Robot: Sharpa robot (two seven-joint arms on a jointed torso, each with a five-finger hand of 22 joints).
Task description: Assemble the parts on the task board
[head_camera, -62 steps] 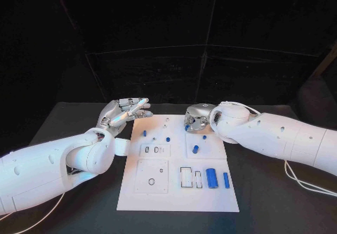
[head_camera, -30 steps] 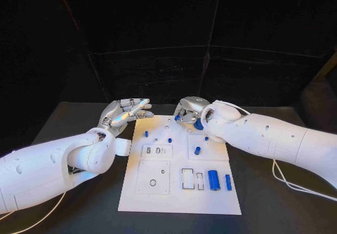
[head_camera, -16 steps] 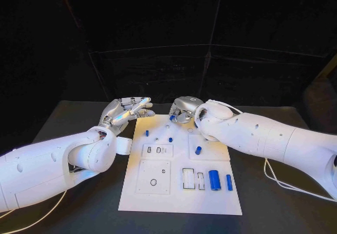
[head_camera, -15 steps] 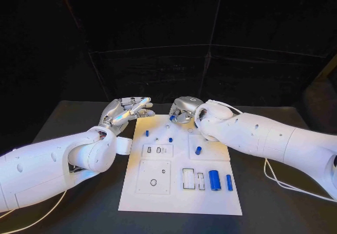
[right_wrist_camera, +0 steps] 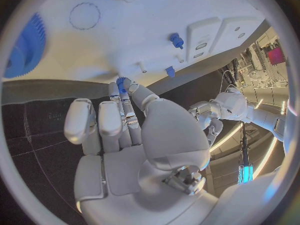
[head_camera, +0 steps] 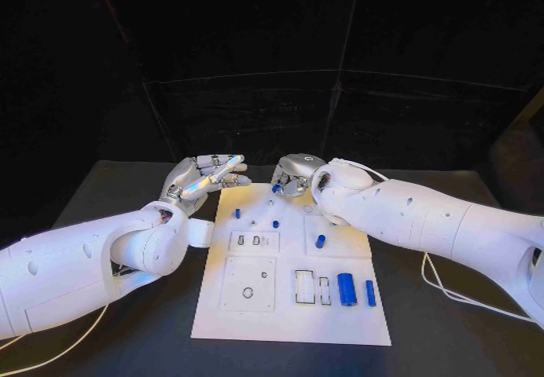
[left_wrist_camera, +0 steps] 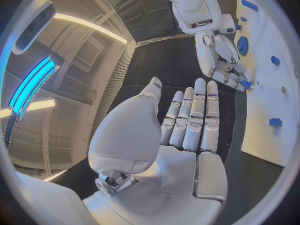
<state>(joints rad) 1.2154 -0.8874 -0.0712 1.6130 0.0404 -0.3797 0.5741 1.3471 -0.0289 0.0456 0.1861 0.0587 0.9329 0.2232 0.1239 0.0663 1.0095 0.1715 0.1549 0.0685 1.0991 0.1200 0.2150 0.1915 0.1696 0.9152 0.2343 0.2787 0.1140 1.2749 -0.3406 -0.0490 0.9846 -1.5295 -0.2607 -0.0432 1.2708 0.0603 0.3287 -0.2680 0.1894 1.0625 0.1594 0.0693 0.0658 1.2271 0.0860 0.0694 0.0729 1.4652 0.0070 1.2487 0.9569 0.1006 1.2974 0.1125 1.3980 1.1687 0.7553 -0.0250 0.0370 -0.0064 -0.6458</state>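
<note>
The white task board [head_camera: 289,314] lies lengthwise in the middle of the table. My right hand [head_camera: 292,176] hovers over the board's far edge and pinches a small blue part [right_wrist_camera: 122,81] between thumb and fingertip; the same part [head_camera: 277,188] peeks out under the hand. My left hand [head_camera: 205,179] is raised beside the board's far left corner, its fingers [left_wrist_camera: 195,116] straight and together, holding nothing. Blue pegs [head_camera: 237,213] [head_camera: 274,224] stand in the board's far half. A blue gear [right_wrist_camera: 25,45] sits on the board behind my right hand.
A short blue piece [head_camera: 320,241] lies mid-board by my right forearm. Two longer blue pieces [head_camera: 346,289] [head_camera: 369,293] lie near the board's right edge, beside two rectangular slots [head_camera: 302,286]. A square plate with an oval hole [head_camera: 248,292] is at near left. Black table [head_camera: 453,330] surrounds it.
My right hand has moved left along the board's far edge, carrying the small blue part, and now sits closer to my left hand. The left hand has stayed in place.
</note>
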